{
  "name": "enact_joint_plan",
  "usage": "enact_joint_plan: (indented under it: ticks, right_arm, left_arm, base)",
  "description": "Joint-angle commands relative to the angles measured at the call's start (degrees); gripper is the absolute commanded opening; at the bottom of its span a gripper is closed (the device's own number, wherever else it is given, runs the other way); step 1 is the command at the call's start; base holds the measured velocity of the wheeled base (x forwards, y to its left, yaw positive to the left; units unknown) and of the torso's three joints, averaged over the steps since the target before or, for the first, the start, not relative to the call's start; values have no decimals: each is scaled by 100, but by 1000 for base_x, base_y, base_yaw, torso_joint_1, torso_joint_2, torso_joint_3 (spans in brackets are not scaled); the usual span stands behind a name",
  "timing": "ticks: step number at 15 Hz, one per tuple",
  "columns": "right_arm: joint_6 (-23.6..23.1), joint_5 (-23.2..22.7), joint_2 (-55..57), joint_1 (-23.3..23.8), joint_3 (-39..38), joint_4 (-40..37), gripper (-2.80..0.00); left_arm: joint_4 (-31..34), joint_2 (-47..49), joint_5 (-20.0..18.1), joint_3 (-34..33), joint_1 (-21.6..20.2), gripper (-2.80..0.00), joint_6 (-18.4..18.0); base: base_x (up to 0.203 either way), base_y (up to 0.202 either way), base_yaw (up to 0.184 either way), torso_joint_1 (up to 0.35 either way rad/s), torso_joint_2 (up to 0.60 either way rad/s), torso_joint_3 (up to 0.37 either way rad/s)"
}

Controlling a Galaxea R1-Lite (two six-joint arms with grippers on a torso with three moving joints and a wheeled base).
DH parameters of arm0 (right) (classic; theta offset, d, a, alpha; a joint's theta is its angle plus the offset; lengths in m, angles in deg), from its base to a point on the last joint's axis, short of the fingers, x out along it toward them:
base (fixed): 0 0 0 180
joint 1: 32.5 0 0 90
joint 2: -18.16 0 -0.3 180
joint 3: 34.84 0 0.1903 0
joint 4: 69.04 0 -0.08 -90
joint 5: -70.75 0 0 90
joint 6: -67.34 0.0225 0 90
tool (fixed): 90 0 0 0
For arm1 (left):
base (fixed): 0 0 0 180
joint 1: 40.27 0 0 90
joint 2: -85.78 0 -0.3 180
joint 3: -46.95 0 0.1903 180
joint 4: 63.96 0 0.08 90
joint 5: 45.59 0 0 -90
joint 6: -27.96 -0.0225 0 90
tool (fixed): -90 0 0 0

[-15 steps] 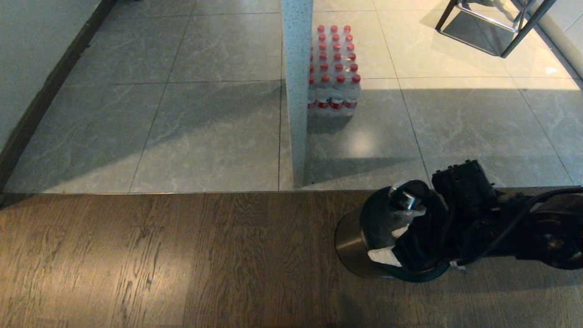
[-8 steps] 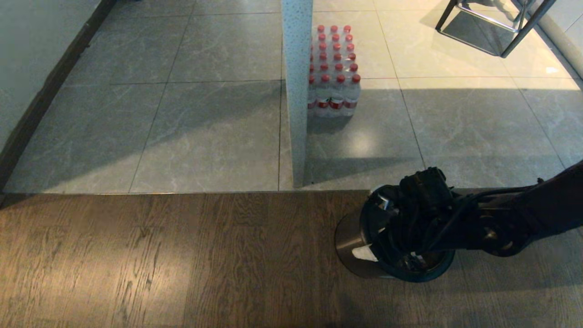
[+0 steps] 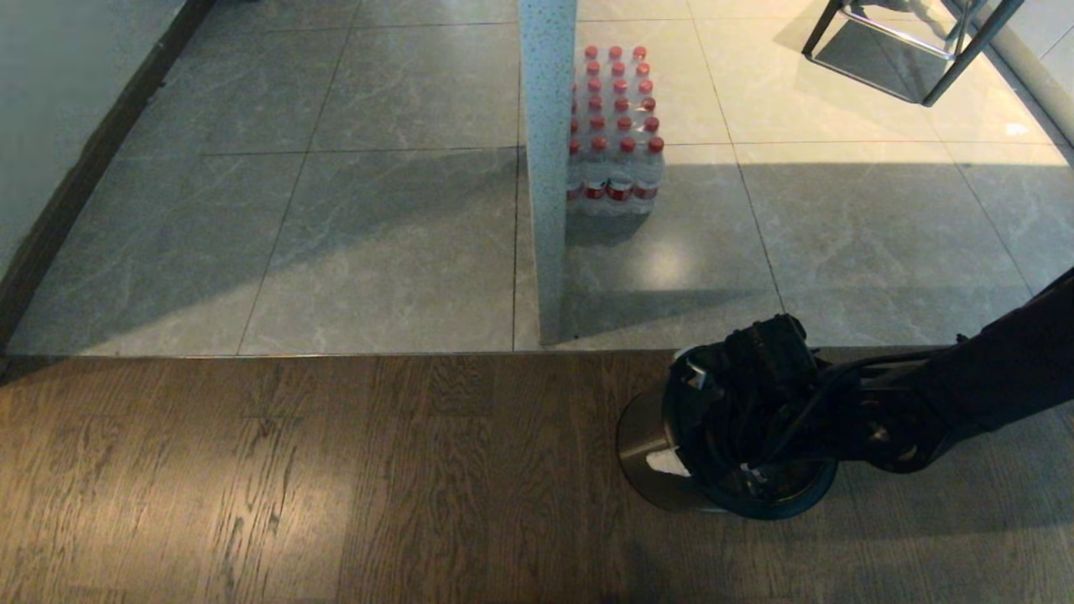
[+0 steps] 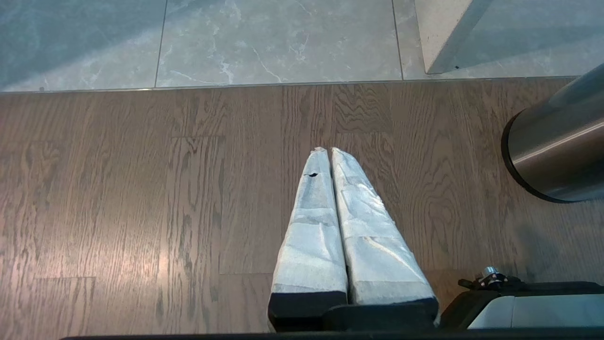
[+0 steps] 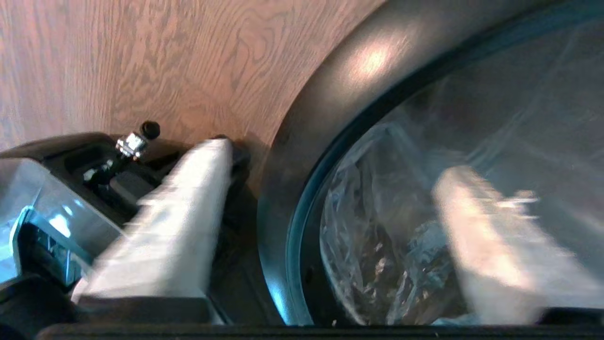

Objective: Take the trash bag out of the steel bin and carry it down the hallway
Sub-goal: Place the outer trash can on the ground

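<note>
Nearest: dark wood-plank floor, grained, running across the foreground. Left gripper, two pale padded fingers pressed together, clenched on nothing, parked low above the planks to one side of the bin. On the planks at right: small round steel bin, brushed cylinder, upright, with a black ring round its rim; it stands just inside the seam where planks meet tiles. Right gripper, on a black arm reaching in from the right, sits at the bin's mouth with its jaws spread wide astride the rim: one pale finger outside the steel wall, the other inside the bin over the bag, nothing pinched between them. Thin clear crinkled trash bag, still seated inside the bin, lining it below the ring; the right gripper's outer pale finger shows at the near-left edge of the mouth. Beyond the seam: grey-beige marbled floor tiles, part shaded, part sunlit. White speckled pillar rising from the tiles. Behind it, touching or just beside it, a shrink-wrapped pack of red-capped bottles. Far left: pale wall with dark baseboard. Far right: dark metal legs of a piece of furniture.
</note>
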Motion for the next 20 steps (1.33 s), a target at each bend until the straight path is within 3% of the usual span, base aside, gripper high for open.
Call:
enact_joint_plan:
  ticks: [1, 5, 8, 20]
  right_arm:
    - [-18, 4, 17, -5, -6, 85, -280]
    - [-10, 504, -11, -39, -67, 235, -280]
    - [-59, 506, -193, -39, -217, 251, -280]
    - [-1208, 465, -1210, -36, -851, 204, -280]
  left_arm:
    - [0, 1, 5, 0, 0, -280, 2]
    - [0, 1, 5, 0, 0, -280, 2]
    - [0, 1, 4, 0, 0, -280, 2]
    - [0, 1, -2, 0, 0, -280, 2]
  base:
    - [0, 0, 0, 0, 0, 0]
    - [0, 0, 0, 0, 0, 0]
    - [0, 0, 0, 0, 0, 0]
    - [0, 0, 0, 0, 0, 0]
